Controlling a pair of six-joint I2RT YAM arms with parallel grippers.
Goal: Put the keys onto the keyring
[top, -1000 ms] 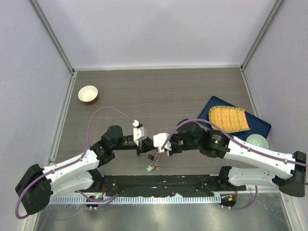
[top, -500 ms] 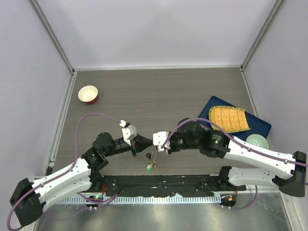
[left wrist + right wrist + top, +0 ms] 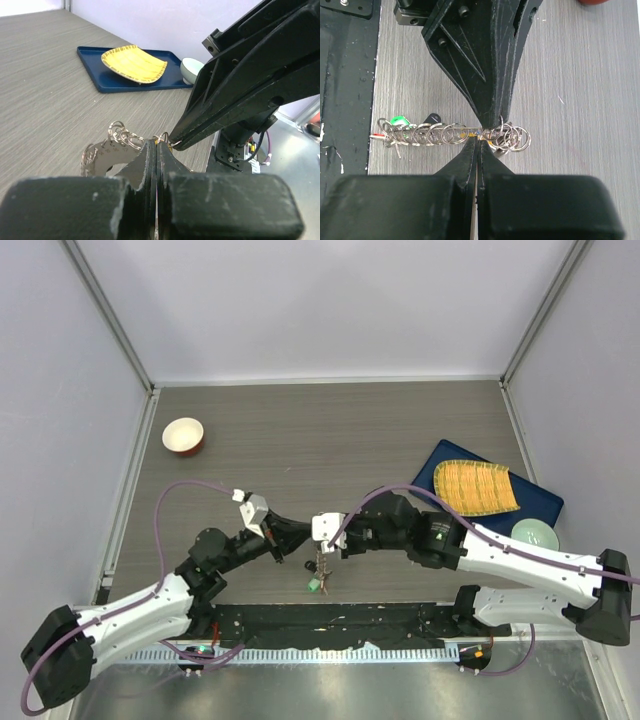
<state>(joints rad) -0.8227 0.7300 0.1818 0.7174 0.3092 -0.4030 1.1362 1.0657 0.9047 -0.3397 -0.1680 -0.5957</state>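
Table (image 3: 330,430): grey wood-grain, fills mid frame in the top view.

Blue tray (image 3: 538,500), right of frame: carries a yellow ribbed plate (image 3: 475,487); nothing seen on the plate. Pale green bowl (image 3: 536,527) at the tray's lower right edge, looks empty. Red-and-white bowl (image 3: 183,434), upper left, looks empty, well apart from the work.

Right gripper (image 3: 478,145), lower centre: jaws pressed fully together, nipping the keyring (image 3: 451,134). Left gripper (image 3: 157,147): jaws also pressed together, tip meeting the bunch at the same spot; whether it has a loop pinched cannot be told.

Keyring: a string of small wire loops, hanging just below the right gripper in the top view, near the table's front edge. Keys (image 3: 395,132) bunch at its far end, with a green tag (image 3: 397,120).

Handling, by judgement: light, hard metal, slick. The loops are loose and will swing and slide, and the thin wire could slip from flat pads. Best taken on one loop, close to the opening.
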